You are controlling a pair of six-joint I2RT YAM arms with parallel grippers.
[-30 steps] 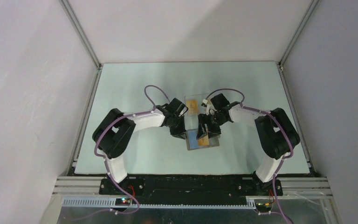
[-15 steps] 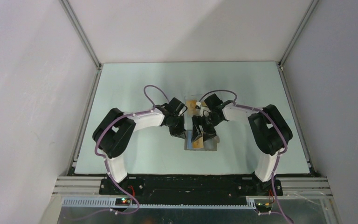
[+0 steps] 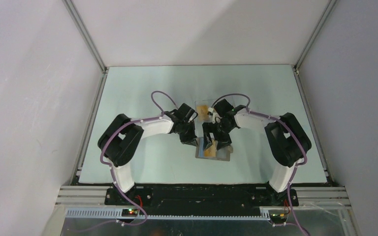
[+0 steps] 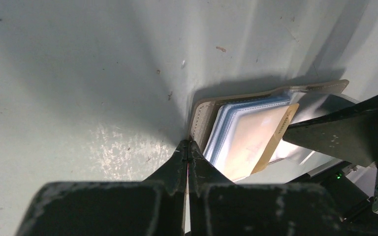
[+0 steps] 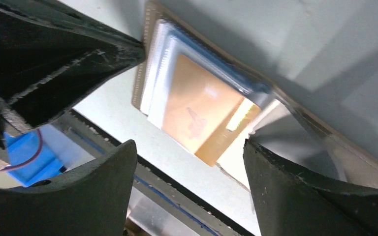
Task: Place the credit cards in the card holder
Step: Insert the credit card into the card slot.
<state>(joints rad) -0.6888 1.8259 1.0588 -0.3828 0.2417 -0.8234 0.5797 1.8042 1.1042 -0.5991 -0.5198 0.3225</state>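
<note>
Flat taupe folding card holder (image 4: 200,114) with stitched edge and pale blue-rimmed clear sleeves, thin orange-gold plastic card (image 5: 197,105) with a faint darker mark, scuffed pale grey-green table top (image 4: 78,73), matte black left gripper (image 4: 188,143), matte black right gripper (image 5: 189,147)

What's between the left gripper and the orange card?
In the left wrist view, the taupe edge and stacked clear pockets of the card holder lie between the left gripper and the orange card.

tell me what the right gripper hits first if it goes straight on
Probably the orange credit card half tucked into the card holder, right ahead of the open right gripper; depth is unclear.
</note>
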